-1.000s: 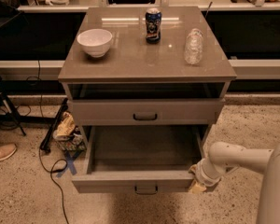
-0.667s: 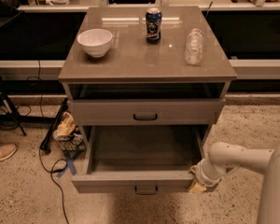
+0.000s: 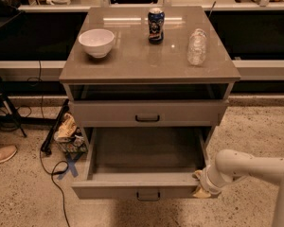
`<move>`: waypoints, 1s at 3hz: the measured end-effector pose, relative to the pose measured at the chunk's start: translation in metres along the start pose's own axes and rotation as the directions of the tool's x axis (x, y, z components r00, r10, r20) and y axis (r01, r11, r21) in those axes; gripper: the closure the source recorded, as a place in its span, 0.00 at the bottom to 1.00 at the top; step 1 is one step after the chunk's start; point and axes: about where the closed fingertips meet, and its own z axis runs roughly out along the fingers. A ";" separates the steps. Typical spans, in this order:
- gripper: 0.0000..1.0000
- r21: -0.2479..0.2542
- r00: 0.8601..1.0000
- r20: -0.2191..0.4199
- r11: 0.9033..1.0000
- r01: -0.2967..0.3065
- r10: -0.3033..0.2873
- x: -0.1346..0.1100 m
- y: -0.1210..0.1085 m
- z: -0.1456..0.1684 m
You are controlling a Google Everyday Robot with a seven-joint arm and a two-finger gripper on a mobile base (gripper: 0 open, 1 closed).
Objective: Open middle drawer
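1. Gripper [image 3: 201,186]: at the middle drawer's [image 3: 142,191] right front corner, apparently touching it; whether it grips anything cannot be told.
2. Middle drawer: pulled well out, front running leftward from the gripper, bar handle [image 3: 148,195] at centre.

1. Desk [image 3: 146,65]: 1, and I count 3 items on top.
2. White bowl [image 3: 96,41]: 1.
3. Can [image 3: 155,25]: 1.
4. Clear bottle [image 3: 197,46]: 1.
5. Drawer fronts I can see: 2, the upper drawer [image 3: 189,112] and the middle drawer [image 3: 104,191], which is pulled out.
6. Black handles: 2, upper handle [image 3: 147,118] and lower handle [image 3: 148,195].
7. Pincer [image 3: 199,187]: 1, at the middle drawer's right front corner.
8. Shoe [image 3: 2,154]: 1, on the floor at the left edge.
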 end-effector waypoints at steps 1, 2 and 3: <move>1.00 0.011 1.000 0.011 1.000 -0.014 0.014 0.003 0.011 0.000; 1.00 0.011 1.000 0.011 1.000 -0.014 0.014 0.003 0.011 0.000; 0.73 0.008 1.000 0.011 1.000 -0.014 0.014 0.003 0.012 0.000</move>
